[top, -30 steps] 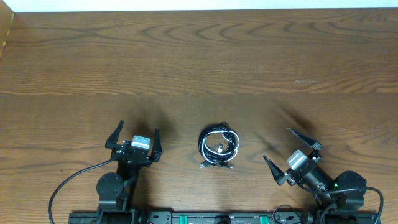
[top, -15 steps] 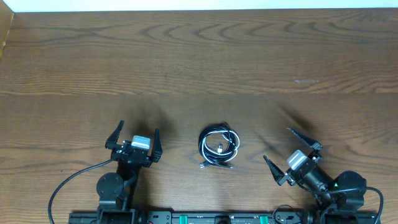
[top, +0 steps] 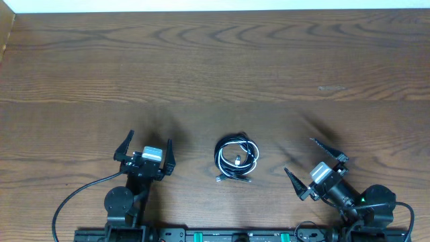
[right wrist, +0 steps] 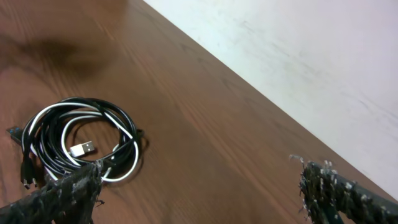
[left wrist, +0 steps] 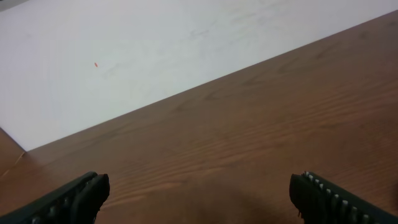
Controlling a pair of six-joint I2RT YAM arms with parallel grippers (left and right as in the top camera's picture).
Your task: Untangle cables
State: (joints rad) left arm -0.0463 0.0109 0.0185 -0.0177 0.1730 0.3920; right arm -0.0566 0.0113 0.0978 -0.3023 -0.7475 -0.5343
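Note:
The cables (top: 236,159) lie coiled together in one small bundle on the wooden table, black cords wound with a white one, a silver plug end inside the loop. In the right wrist view the cables (right wrist: 81,146) sit at the lower left, partly behind one fingertip. My left gripper (top: 146,148) rests open to the left of the bundle, well apart from it. To the bundle's right, my right gripper (top: 311,160) is open too, also apart from it. Nothing is between either pair of fingers. The left wrist view shows only bare table between the left gripper (left wrist: 199,196) fingers.
The brown wooden table (top: 215,67) stretches far behind the bundle to a white wall edge at the back. Thick black arm wires (top: 74,198) trail at the front left near the arm bases.

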